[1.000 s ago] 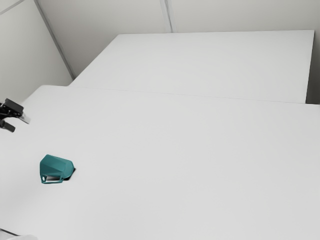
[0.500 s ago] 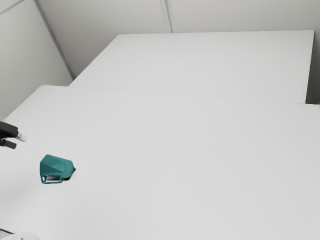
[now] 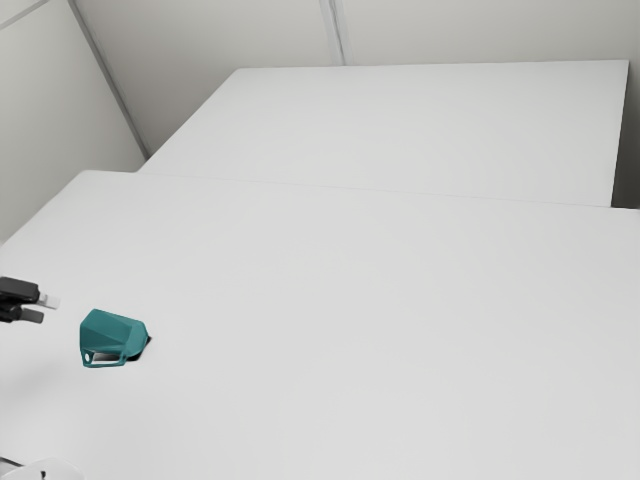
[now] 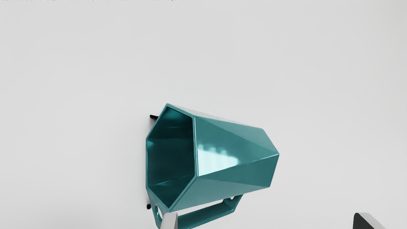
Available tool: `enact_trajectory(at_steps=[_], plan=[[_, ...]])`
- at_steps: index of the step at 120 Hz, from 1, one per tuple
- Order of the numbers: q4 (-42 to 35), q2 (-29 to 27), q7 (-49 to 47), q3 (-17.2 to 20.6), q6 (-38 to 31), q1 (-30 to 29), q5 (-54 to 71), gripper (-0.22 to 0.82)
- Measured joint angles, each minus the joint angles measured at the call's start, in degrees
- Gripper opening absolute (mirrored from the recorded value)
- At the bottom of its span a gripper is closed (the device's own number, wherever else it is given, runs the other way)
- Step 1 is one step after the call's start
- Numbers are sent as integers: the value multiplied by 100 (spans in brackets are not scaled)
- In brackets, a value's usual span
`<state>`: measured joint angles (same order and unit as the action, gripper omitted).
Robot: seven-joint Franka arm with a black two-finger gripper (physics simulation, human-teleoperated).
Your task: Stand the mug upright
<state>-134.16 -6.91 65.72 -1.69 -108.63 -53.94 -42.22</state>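
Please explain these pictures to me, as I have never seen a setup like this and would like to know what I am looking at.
This is a simulated one-armed robot with a black two-finger gripper. The exterior view is taken from the arm's side; there, the gripper comes in at the left edge. The wrist view comes from a camera on the arm's hand, so its own fingertips show along the bottom.

On the plain white table lies a teal, many-sided mug, tipped on its side, with its angular handle of the same colour. The gripper's fingers stand apart and hold nothing.
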Motion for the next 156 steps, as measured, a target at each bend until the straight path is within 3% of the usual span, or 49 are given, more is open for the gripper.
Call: enact_trajectory(at_steps=[43, 106, 156], plan=[[19, 371, 685, 2, -65, -28, -487, 60], [185, 851, 589, 11, -113, -34, -567, 60], [173, 939, 539, 255, -231, 116, -663, 60]])
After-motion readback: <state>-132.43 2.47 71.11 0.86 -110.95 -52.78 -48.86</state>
